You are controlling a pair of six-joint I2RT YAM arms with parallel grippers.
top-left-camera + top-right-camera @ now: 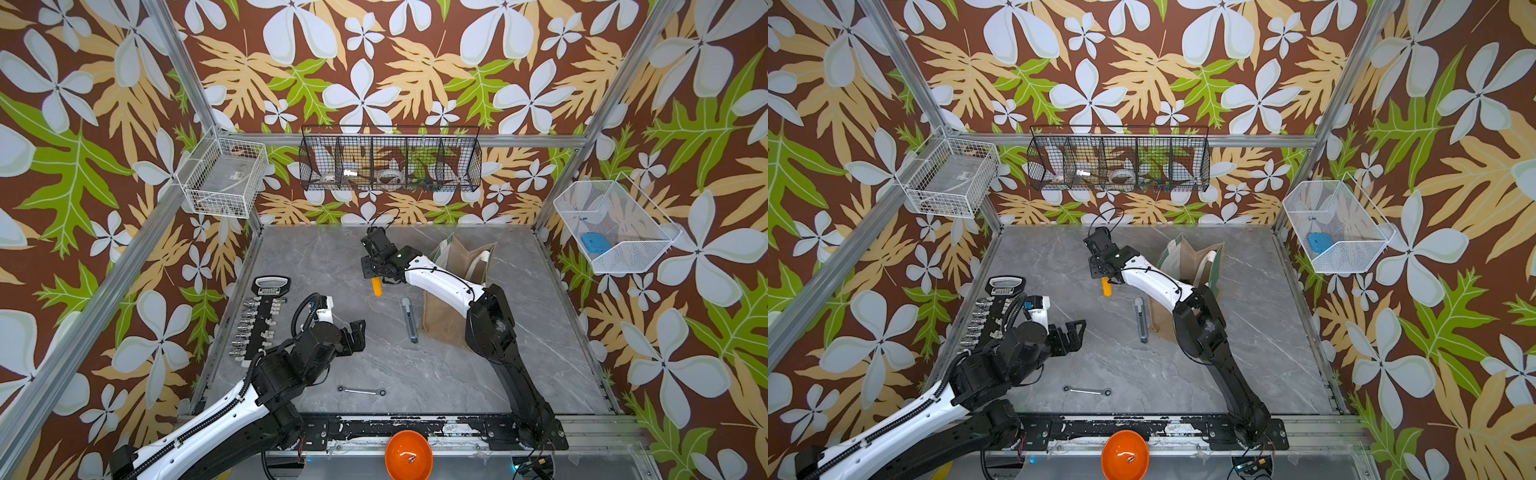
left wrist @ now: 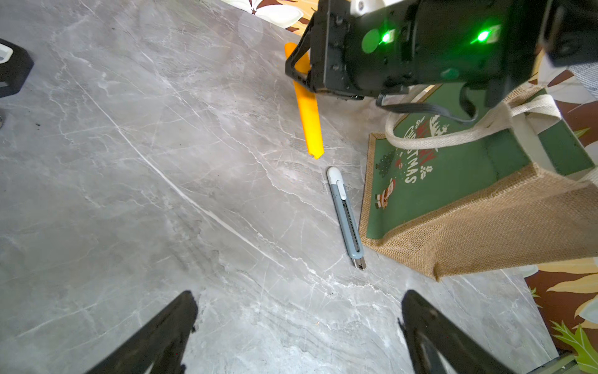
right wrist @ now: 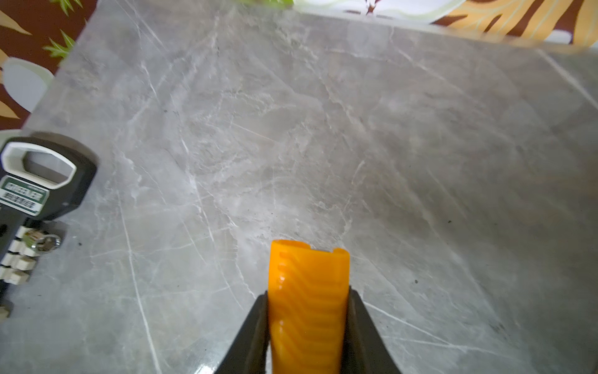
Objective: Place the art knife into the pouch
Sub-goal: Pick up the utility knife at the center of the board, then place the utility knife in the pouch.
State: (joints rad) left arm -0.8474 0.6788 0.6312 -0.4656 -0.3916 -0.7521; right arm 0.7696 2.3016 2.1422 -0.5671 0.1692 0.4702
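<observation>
While the right gripper (image 3: pixel 308 301) carries the art knife (image 2: pixel 309 119): the step reads as transfer, with the knife lifted but not yet over the pouch (image 2: pixel 437 194).
front rail: an orange bowl (image 1: pixel 408 455) sits at the near edge.
table (image 1: pixel 436 374): a small wrench (image 1: pixel 361 391) lies flat on its near part, well apart from everything in play.
left gripper (image 1: pixel 358 336): jaws spread wide with nothing between them, hovering over the near-left table, well apart from knife and pouch.
socket rack (image 1: pixel 264 316): along the left edge, untouched.
grey-blue cutter (image 2: pixel 346 217): flat, just beside the pouch's foot, long axis near to far, metal tip nearest. I take it for a bystander, the orange tool being the one in hand.
art knife: orange and ribbed, pinched tight by the right jaws near its upper end, past mid-table, free end pointing steeply down. It looks clear of the table, though the gap is hard to read.
pouch: stands mouth up, green Christmas panel turned toward the left arm, to the right of the held knife and about level with it.
deciding relation: the mouth lies rightward of the knife and the right arm is by far the nearer. The near-vertical long axis suits an end-first drop once above the rim.
risk: a white rope handle (image 2: pixel 430 142) droops over the front panel near the rim and could snag the end.
far wall: wire baskets (image 1: pixel 390 160) hang clear.
</observation>
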